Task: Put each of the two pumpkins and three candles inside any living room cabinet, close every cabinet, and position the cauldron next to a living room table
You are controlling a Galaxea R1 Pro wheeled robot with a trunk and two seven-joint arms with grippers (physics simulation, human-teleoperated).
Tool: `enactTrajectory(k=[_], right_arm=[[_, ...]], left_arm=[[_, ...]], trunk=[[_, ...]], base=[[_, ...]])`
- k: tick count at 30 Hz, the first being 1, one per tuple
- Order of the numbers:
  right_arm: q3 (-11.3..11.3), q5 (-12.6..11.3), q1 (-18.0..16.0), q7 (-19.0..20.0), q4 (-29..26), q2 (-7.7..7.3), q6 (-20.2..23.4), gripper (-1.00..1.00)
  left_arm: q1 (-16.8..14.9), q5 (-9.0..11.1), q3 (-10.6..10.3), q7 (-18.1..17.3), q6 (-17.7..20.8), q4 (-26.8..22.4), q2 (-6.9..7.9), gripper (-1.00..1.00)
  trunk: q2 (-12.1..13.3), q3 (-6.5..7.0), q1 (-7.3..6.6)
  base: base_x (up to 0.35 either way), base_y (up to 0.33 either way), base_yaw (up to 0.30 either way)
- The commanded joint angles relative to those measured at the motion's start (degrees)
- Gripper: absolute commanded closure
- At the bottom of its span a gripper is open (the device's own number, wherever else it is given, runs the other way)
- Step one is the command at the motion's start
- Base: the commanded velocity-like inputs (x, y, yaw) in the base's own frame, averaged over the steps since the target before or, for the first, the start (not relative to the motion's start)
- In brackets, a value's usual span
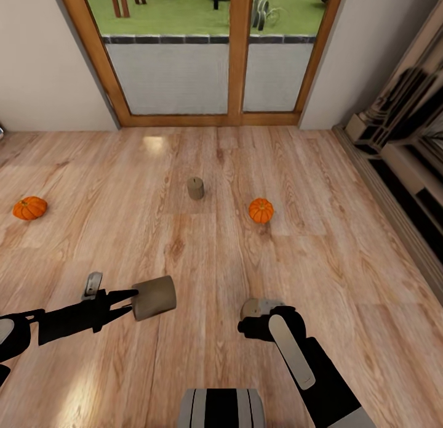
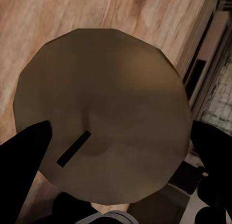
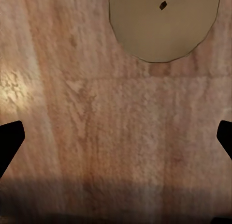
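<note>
Pumpkin on the far left lies loose on the floor. Next, the left gripper pinches a candle sideways, lifted clear, presumably for carrying to a cabinet. A second candle stands mid-floor, another pumpkin beside it. The right gripper hangs spread wide and empty above a third candle, probably lining up.

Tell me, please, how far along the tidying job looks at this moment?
Nothing looks stowed yet. In hand: the left tool holds one candle sideways above the floor. The right tool is open, pointing down at a second candle beneath it. Left: a third candle and two pumpkins lie on the floor, all awaiting a cabinet.
</note>
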Motion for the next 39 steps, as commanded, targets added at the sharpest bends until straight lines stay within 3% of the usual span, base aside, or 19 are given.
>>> enactTrajectory(k=[1,39], right_arm=[[0.0,-0.5,0.0,-0.6,0.0,0.00,0.1,-1.00],[0.1,0.0,-0.1,-0.8,3.2,0.03,-2.3,-1.00]], left_arm=[[0.0,0.7,0.0,0.6,0.2,0.0,0.02,1.00],[0.0,0.0,0.0,0.6,0.1,0.3,0.15,1.00]], trunk=[[0.0,-0.04,0.00],[0.0,-0.04,0.00]], base=[[0.157,0.000,0.000],[0.143,0.000,0.000]])
